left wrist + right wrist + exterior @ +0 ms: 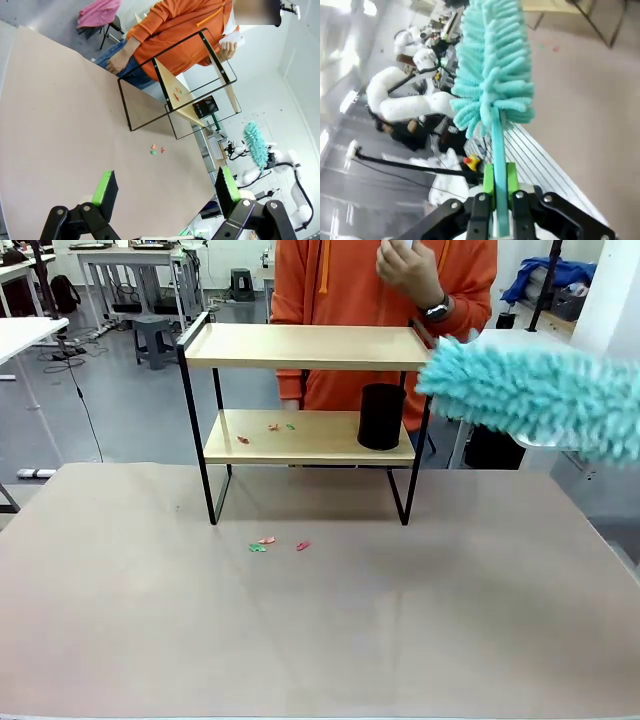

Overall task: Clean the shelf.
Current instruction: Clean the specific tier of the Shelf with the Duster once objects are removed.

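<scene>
Item: shelf [305, 345], far centre of my beige table [320, 640]; coloured scraps [275, 543] before it, possibly paper. Right gripper [500, 177] clamps the teal duster [530, 390]; left gripper [166, 184] gapes, holding nothing. Grey floor [130, 410] behind.

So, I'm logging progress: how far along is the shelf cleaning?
Barely started. Done: the right gripper has the teal duster clamped. In hand: its head hovers by the shelf's upper right corner. Left: coloured scraps lie on the lower board with a black cup, more on the table. The left gripper is open.
</scene>
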